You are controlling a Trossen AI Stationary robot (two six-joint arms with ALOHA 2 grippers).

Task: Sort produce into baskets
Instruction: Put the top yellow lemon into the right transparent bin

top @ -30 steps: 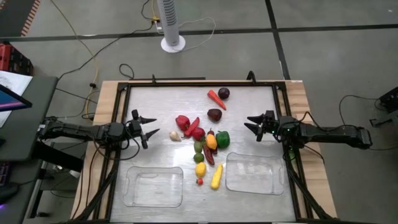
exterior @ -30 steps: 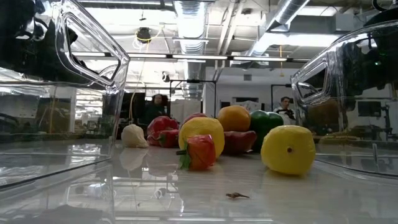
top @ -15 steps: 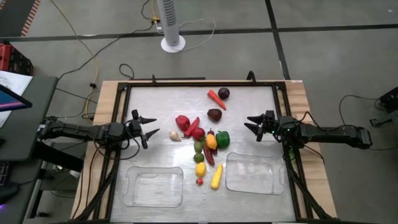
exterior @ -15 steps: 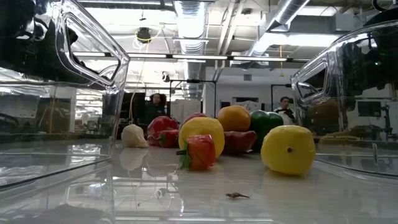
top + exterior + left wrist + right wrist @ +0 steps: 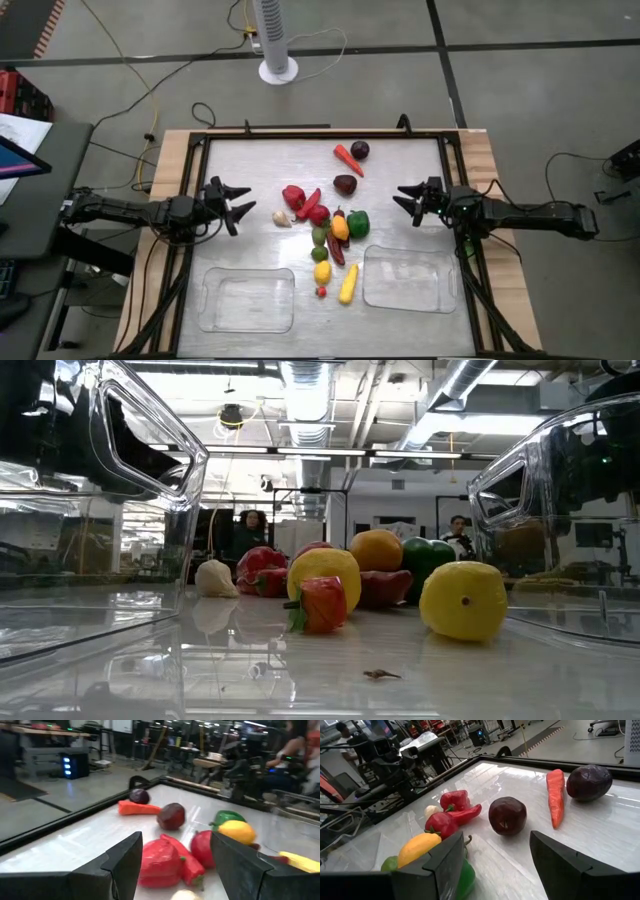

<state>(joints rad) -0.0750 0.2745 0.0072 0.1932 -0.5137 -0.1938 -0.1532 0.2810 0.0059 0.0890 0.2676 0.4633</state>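
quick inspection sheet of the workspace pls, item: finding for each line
surface: pale table inside a dark frame, no spills seen
job's things: produce pile mid-table; carrot and two plums nearer the far edge; both baskets hold nothing
clutter: nothing seen
grippers: left gripper open near the garlic, holding nothing; right gripper open, holding nothing
cables: loose cords on the floor beyond the table
surroundings: fan base on the floor; people at desks behind

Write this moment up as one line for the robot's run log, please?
stage: sorting not started | left gripper: open, empty, left of produce pile | right gripper: open, empty, right of pile | baskets: both empty
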